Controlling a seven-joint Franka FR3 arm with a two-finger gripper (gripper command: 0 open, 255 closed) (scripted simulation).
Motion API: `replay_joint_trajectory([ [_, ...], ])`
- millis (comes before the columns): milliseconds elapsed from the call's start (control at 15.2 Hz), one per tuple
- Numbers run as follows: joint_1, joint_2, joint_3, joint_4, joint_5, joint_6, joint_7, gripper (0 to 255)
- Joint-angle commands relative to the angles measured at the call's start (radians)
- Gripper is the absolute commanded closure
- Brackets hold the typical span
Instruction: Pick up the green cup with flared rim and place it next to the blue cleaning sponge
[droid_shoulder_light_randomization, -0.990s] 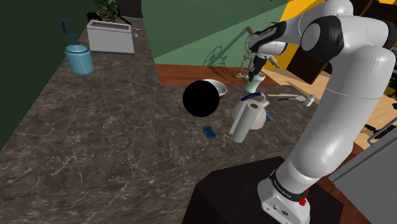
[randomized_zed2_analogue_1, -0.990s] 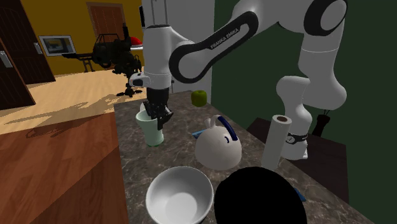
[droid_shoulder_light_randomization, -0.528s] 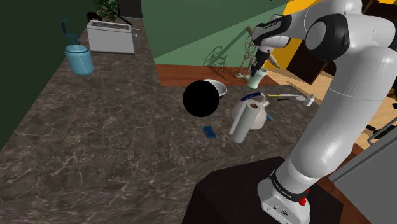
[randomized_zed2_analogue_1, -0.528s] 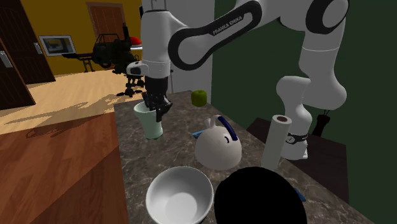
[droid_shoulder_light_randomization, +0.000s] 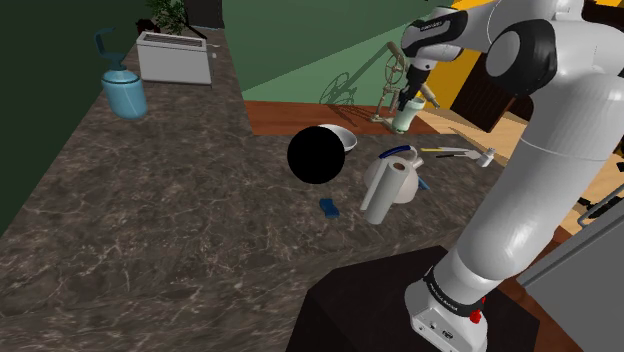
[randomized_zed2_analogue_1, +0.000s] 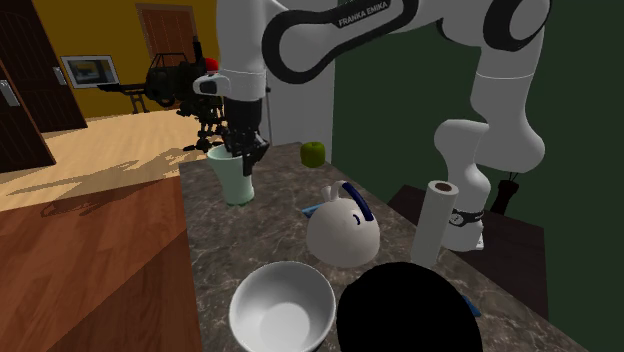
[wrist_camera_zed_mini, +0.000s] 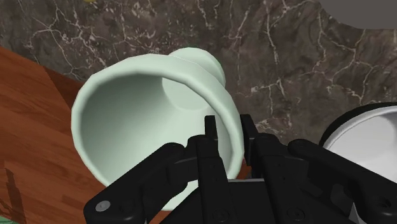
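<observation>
Cup (randomized_zed2_analogue_1: 232, 178) lifted clear of the counter (randomized_zed2_analogue_1: 270, 235).
Gripper (wrist_camera_zed_mini: 228, 125) pinches its rim wall; cup hangs higher than a second ago, ready to carry to the sponge (droid_shoulder_light_randomization: 329, 207).

I hold the pale mint-green cup with a flared rim (randomized_zed2_analogue_1: 233, 178) upright in my gripper (wrist_camera_zed_mini: 229, 130), one finger inside its wall and one outside. The small flat blue sponge (droid_shoulder_light_randomization: 329, 207) lies on the dark marbled counter (droid_shoulder_light_randomization: 180, 200), well apart from the cup.
</observation>
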Motion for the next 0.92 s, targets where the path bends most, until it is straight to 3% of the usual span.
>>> replay_joint_trajectory([
  [0, 0.001, -0.008, -0.002, 0.017, -0.005, -0.024, 0.002, 255],
  [858, -0.006, -0.014, -0.007, 0.185, -0.010, -0.197, 0.001, 255],
])
